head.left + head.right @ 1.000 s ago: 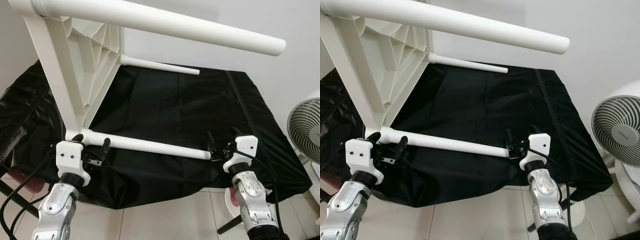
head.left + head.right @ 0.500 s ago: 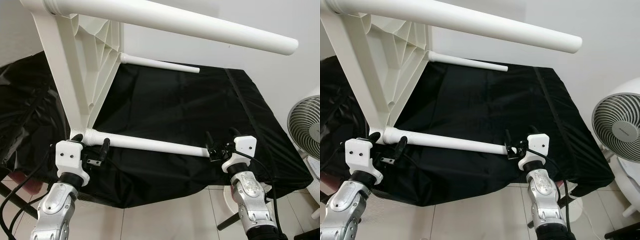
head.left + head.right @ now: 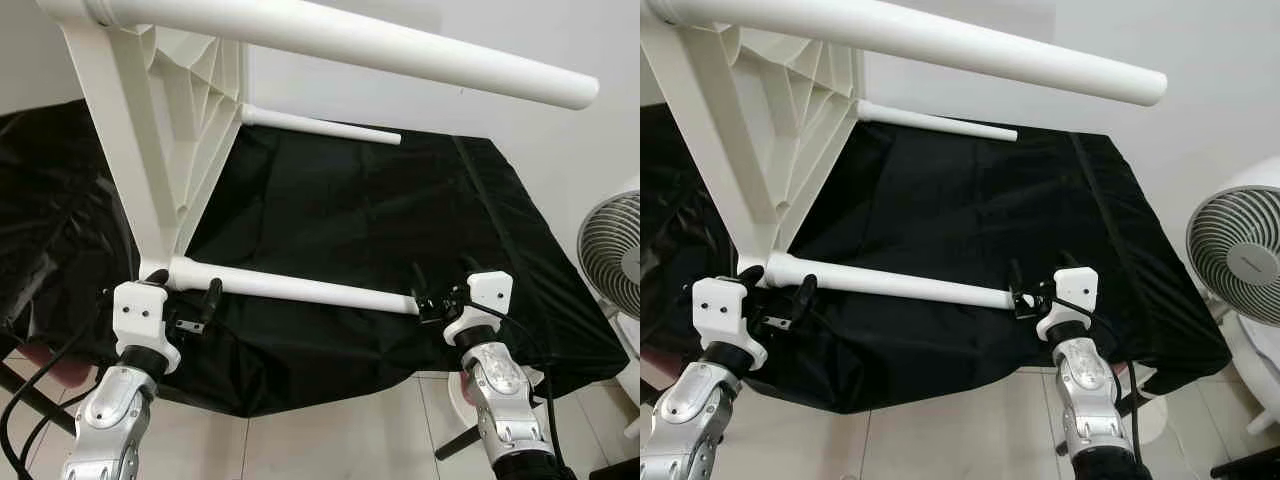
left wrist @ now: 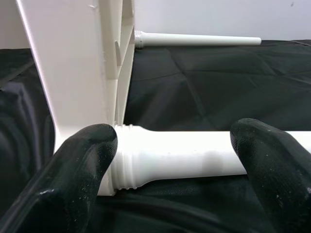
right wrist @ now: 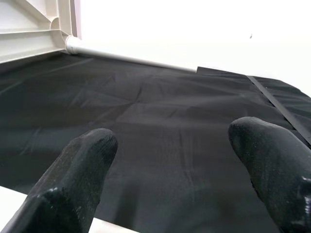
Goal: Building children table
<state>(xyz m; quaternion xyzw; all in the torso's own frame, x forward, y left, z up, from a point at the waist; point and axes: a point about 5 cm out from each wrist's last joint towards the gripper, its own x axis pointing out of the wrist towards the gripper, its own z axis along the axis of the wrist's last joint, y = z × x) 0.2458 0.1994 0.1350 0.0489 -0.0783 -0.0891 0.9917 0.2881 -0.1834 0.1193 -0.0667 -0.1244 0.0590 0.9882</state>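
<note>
A white wall backs a counter (image 3: 520,215) draped in crinkled black cloth (image 3: 350,215) that hangs over its near edge down to a pale tiled floor (image 3: 330,440). On the cloth a white plastic children's table (image 3: 165,130) stands tipped on its side, ribbed underside facing 3 o'clock, with its round white legs pointing that way. The upper white leg (image 3: 400,52) crosses the top of the head views from 10 toward 2 o'clock; a thinner-looking far leg (image 3: 320,126) lies low over the cloth at 12 o'clock; the lower near leg (image 3: 295,290) runs level just above the counter's front edge.

The left arm reaches up from 7 o'clock, wrist bent forward. Its left claw (image 3: 185,298) sits at the threaded base of the lower near leg where it meets the tabletop, fingers (image 4: 80,170) spread apart along the leg, released rather than clenched. The right arm rises from 5 o'clock, and the right claw (image 3: 440,290) hovers at that leg's free tip, fingers (image 5: 73,179) likewise spread, gripping nothing.

Beyond the leg tips the cloth lies flat toward the counter's right edge. A white round fan (image 3: 1240,260) stands on the floor at 3 o'clock, near that edge.
</note>
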